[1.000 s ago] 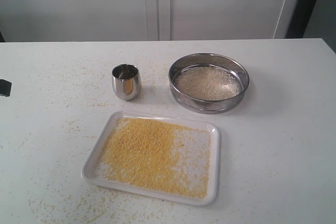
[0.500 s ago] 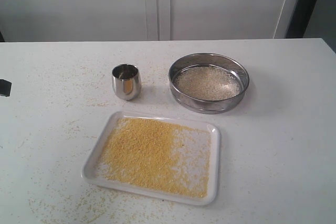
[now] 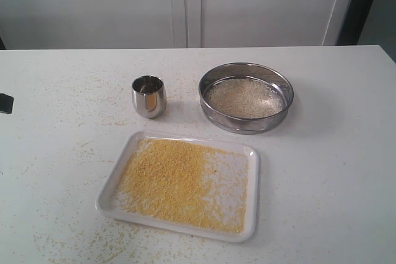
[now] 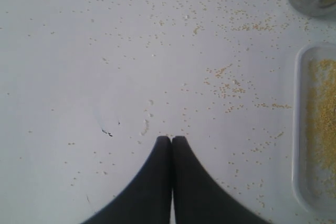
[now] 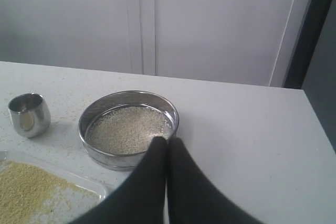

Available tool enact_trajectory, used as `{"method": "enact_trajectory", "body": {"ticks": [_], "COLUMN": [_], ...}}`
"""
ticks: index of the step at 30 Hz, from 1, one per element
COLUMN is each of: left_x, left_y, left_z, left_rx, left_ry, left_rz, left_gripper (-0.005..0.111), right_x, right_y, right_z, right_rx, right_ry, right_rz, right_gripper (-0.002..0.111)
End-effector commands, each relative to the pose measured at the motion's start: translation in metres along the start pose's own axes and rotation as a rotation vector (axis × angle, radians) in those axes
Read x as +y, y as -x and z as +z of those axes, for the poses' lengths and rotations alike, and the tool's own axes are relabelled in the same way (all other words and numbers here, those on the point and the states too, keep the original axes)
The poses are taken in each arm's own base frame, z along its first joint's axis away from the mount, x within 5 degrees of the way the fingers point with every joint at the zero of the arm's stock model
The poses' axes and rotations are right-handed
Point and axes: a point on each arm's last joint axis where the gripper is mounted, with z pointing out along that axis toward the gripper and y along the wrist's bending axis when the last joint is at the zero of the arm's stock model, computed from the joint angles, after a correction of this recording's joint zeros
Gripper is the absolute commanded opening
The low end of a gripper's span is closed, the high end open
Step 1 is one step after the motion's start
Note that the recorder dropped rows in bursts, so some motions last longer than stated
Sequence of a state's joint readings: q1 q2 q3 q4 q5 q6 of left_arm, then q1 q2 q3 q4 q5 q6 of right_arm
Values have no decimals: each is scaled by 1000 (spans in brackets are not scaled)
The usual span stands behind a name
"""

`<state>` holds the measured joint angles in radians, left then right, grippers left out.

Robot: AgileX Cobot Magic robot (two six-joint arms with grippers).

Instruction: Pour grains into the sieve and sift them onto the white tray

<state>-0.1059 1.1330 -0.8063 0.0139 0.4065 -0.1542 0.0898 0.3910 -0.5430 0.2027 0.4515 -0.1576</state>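
The sieve stands on the table at the back right, with pale beige grains lying on its mesh. In front of it lies the white tray, mostly covered with yellow grains. In the right wrist view the sieve and a corner of the tray show beyond my right gripper, which is shut and empty. My left gripper is shut and empty over bare table, with the tray's edge off to one side. Of my arms, only the tip of the left gripper shows in the exterior view.
A small shiny steel cup stands left of the sieve. Loose grains are scattered across the white table, mostly left of and in front of the tray. The small dark shape at the exterior view's left edge is the tip of my left gripper.
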Motion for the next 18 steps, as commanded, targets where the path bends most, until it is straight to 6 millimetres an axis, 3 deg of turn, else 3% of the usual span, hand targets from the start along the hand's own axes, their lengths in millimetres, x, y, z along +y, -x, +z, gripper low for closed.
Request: {"method": "enact_trajectory", "body": {"ticks": [1, 18], "left_x": [1, 1], "left_y": [-3, -3], "left_z": [-1, -1], "left_rx": [6, 6], "left_ry": [-1, -1], "left_rz": [-9, -9], "left_gripper": [0, 0], "right_x": [0, 1], "right_y": [-13, -73], "right_z": [-6, -16], "right_rx": [-42, -91], "right_ry": [-3, 44], "right_rz": [0, -5], "right_gripper": [0, 0]}}
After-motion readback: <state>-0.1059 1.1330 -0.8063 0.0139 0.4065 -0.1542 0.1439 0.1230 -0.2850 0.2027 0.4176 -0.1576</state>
